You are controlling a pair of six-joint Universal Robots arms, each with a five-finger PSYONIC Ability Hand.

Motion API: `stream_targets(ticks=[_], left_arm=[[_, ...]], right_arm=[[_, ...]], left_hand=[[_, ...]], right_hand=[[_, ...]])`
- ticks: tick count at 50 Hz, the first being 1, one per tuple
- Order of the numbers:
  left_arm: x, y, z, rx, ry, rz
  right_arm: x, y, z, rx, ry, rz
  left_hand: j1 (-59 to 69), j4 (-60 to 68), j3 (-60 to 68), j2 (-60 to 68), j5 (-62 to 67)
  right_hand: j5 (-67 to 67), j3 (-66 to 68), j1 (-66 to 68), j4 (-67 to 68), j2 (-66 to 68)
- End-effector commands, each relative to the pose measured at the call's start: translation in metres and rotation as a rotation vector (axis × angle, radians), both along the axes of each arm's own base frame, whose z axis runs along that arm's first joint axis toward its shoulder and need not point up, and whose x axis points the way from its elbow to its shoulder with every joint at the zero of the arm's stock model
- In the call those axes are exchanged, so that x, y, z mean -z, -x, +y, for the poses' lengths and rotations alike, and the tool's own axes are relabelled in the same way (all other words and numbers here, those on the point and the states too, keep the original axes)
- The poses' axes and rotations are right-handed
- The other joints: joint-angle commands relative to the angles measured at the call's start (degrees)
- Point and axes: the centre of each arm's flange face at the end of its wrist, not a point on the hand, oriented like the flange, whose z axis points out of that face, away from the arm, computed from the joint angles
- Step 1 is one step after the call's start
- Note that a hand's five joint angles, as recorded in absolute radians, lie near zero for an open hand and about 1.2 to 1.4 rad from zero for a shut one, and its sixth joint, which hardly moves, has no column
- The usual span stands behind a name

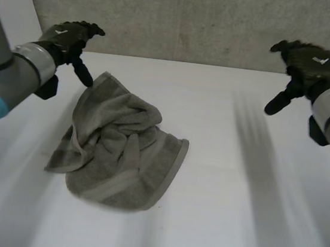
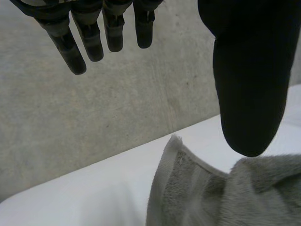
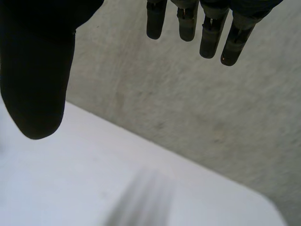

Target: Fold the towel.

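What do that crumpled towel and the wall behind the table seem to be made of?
The towel looks like soft, matte terry cloth: fuzzy pile, flat woven bands along its edges. The wall is probably bare concrete, mottled grey and rough-looking.

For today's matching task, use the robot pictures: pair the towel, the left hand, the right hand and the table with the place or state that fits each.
Things:
1. towel
2. left hand
3. right hand
4. table

Places and states:
A. open, above bare tabletop, well away from the cloth
B. white, with the cloth lying on it
C. grey, crumpled in a heap
D. open, close to a corner of the cloth

Pairs: 1-C; 2-D; 3-A; 4-B
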Motion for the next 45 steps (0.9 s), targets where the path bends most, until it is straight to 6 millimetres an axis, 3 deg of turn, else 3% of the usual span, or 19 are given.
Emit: stream_targets(ticks=[1,2,4,8,10,13,15,16,18,21,26,32,37,40,45], left_arm=[[0.048,0.021,-0.04,0.081,0.042,-0.134],[0.048,0.021,-0.04,0.081,0.042,-0.134],[0.063,0.025,-0.047,0.114,0.038,-0.156],[0.08,0.029,-0.05,0.146,0.018,-0.168],[0.093,0.031,-0.051,0.162,0.002,-0.177],[0.099,0.031,-0.052,0.163,-0.005,-0.185],[0.102,0.03,-0.052,0.158,-0.002,-0.21],[0.102,0.03,-0.052,0.158,-0.002,-0.21],[0.1,0.029,-0.051,0.16,0.014,-0.24],[0.098,0.029,-0.05,0.159,0.021,-0.254],[0.073,0.019,-0.047,0.073,0.055,-0.28],[0.053,0.01,-0.036,0.015,0.061,-0.291],[0.025,-0.003,-0.007,0.002,0.062,-0.289],[0.019,-0.006,0.001,0.001,0.064,-0.287],[0.004,-0.015,0.032,0.0,0.059,-0.285]], right_arm=[[0.044,-0.027,-0.031,-0.131,-0.198,-0.23],[0.044,-0.028,-0.031,-0.132,-0.199,-0.231],[0.068,-0.039,-0.045,-0.168,-0.277,-0.295],[0.09,-0.058,-0.051,-0.207,-0.332,-0.333],[0.116,-0.08,-0.052,-0.24,-0.384,-0.342],[0.13,-0.088,-0.053,-0.249,-0.406,-0.343],[0.151,-0.101,-0.053,-0.266,-0.443,-0.344],[0.151,-0.101,-0.053,-0.267,-0.443,-0.344],[0.164,-0.117,-0.048,-0.297,-0.467,-0.355],[0.168,-0.125,-0.046,-0.318,-0.473,-0.365],[0.17,-0.15,-0.04,-0.408,-0.486,-0.413],[0.166,-0.162,-0.037,-0.453,-0.47,-0.43],[0.168,-0.174,-0.028,-0.517,-0.486,-0.44],[0.172,-0.181,-0.019,-0.558,-0.508,-0.438],[0.174,-0.192,-0.006,-0.63,-0.521,-0.434]], left_hand=[[3.7,3.7,3.7,3.6,4.4],[3.7,3.7,3.7,3.6,4.4],[5.2,5.2,5.2,5.1,5.9],[8.9,8.9,8.9,8.9,9.6],[19.9,20.0,19.9,19.9,20.6],[27.7,27.8,27.7,27.7,28.4],[45.9,46.0,46.0,45.9,46.7],[46.0,46.1,46.1,46.0,46.8],[60.6,60.7,60.6,60.6,61.3],[66.6,66.6,66.6,66.6,67.3],[67.4,67.4,67.4,67.4,68.1],[67.4,67.4,67.4,67.4,68.1],[67.4,67.4,67.4,67.4,68.1],[67.4,67.4,67.4,67.4,68.1],[67.4,67.4,67.4,67.4,68.1]], right_hand=[[-1.3,0.4,-0.4,0.0,0.1],[-1.3,0.4,-0.4,0.0,0.1],[-1.3,0.4,-0.4,0.0,0.1],[-1.3,0.4,-0.4,0.0,0.1],[-1.3,0.4,-0.4,0.0,0.1],[-1.3,0.4,-0.4,0.0,0.1],[-1.3,0.4,-0.4,0.0,0.1],[-1.3,0.4,-0.4,0.0,0.1],[-1.3,0.4,-0.4,0.0,0.1],[-1.3,0.4,-0.4,0.0,0.1],[-0.4,1.3,0.5,0.9,1.0],[1.5,3.1,2.4,2.8,2.9],[9.7,11.4,10.6,11.0,11.1],[16.1,17.7,17.0,17.4,17.5],[17.8,19.5,18.7,19.1,19.2]])
